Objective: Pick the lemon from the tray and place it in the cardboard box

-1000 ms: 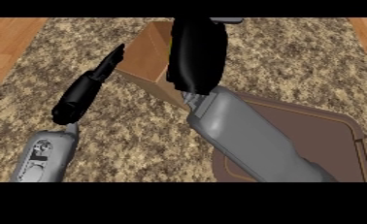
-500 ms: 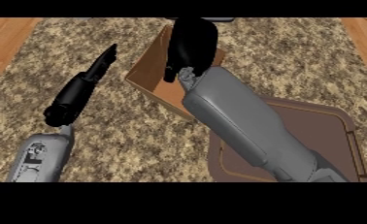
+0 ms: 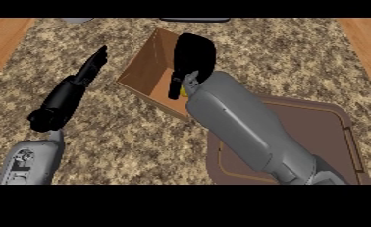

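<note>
The open cardboard box sits on the counter at the centre of the head view. My right hand hovers over the box's right half, back of the hand towards me, fingers curled under. A small yellow sliver of the lemon shows beneath the palm beside the thumb; the rest of it is hidden. The brown tray lies at the lower right, partly covered by my right forearm. My left hand stays left of the box with straight fingers, holding nothing.
The speckled stone counter spreads around the box and tray. Wooden strips border it at the far left and right. Dark and grey objects peek in at the top edge.
My right hand has travelled from above the tray side to over the box opening, carrying the lemon. The left hand has kept its place beside the box.
</note>
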Robot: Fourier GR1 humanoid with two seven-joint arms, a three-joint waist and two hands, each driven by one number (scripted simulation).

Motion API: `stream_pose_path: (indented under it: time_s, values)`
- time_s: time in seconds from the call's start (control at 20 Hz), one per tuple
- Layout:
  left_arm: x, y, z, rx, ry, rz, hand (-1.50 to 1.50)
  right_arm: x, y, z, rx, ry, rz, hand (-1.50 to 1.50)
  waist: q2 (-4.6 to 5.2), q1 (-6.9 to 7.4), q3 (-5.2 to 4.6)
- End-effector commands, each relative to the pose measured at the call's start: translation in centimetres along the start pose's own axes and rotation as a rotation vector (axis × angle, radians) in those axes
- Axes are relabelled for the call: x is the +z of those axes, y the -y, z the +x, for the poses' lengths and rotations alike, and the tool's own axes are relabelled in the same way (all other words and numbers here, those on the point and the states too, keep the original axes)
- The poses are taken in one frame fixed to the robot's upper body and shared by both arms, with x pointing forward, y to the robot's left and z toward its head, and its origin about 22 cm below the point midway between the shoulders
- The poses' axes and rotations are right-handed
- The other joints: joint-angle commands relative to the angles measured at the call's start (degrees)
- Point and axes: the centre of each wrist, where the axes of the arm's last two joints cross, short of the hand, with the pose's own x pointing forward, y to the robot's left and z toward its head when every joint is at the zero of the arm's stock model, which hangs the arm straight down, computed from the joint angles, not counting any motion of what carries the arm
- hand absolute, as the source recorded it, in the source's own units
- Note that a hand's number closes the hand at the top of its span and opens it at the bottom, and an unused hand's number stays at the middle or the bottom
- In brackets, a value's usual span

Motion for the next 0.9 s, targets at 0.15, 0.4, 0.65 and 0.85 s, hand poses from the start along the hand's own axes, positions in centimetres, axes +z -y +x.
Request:
stream_pose_path:
  time_s: [0.15, 0.4, 0.65, 0.85]
  values:
    - [0.6, -0.3, -0.2, -0.013, -0.004, 0.029, 0.00, 0.6, 0.3, -0.3, -0.126, 0.177, -0.005, -1.50, -0.02, -1.01, 0.03]
    - [0.1, 0.1, 0.0, -0.001, -0.008, 0.026, 0.00, 2.8, 5.6, -1.1, -0.699, 0.288, -0.292, -1.50, 0.02, -1.90, 0.30]
    - [0.6, 1.3, 0.0, 0.006, 0.003, 0.012, 0.00, 1.4, 4.9, -4.7, -1.033, 0.163, -0.419, -1.50, 0.14, -0.96, 0.16]
    - [1.1, -0.4, 0.5, -0.015, -0.013, 0.019, 0.00, 0.9, 2.7, -7.7, -1.112, 0.142, -0.472, -1.50, -0.02, -1.26, 0.09]
